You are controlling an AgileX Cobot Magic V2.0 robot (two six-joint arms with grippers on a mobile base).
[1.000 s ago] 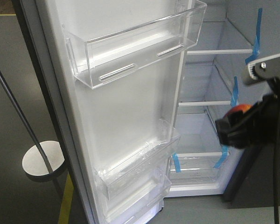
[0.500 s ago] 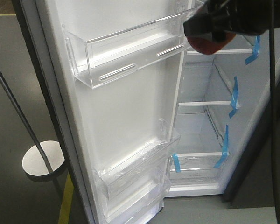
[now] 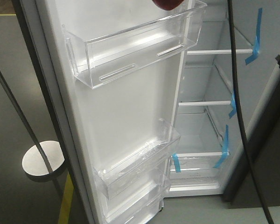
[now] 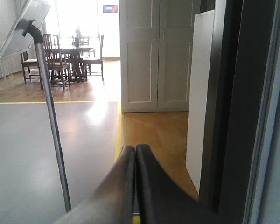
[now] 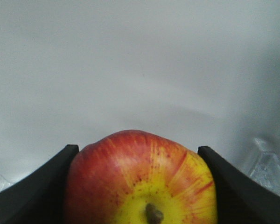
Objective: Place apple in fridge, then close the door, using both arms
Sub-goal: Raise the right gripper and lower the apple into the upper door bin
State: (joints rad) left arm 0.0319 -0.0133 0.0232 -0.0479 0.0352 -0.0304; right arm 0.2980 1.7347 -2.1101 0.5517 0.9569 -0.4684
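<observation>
Exterior front-facing view: the door (image 3: 130, 107) hangs wide open, smooth white lining, with a clear hard bin (image 3: 135, 46) at the upper middle. A dark red curve at the top edge above the bin reads as the apple (image 3: 167, 3). No gripper shows here. The fridge (image 3: 196, 84) is at right, with white-edged glass shelves (image 3: 210, 103), blue tape (image 3: 256, 28) and a black cable (image 3: 235, 93) hanging across it. Judgement: the step is carrying the apple to the door's upper clear bin, not yet done. It should clear the bin lip, come down until it sits in the bin, and only then be released. Plastic is slick and the apple is round, so it may roll. The cable should be kept off the shelves.

Left wrist view: left gripper (image 4: 135, 148), matte dark tapered fingers pressed tip to tip, nothing between them. A thin metal pole (image 4: 53, 135) is at left, a dark panel (image 4: 233, 102) at right; cannot tell if that is door or fridge side. This arm is free for the door, and a flat push on its outer face should do.

Right wrist view: right gripper (image 5: 137, 148), black jaws spread to the apple's width and clamped on both its sides. Glossy red-streaked skin, with a yellow patch around the brown nub facing the lens. Behind is a plain white wall (image 5: 140, 70), with clear plastic (image 5: 268, 168) at lower right.
</observation>
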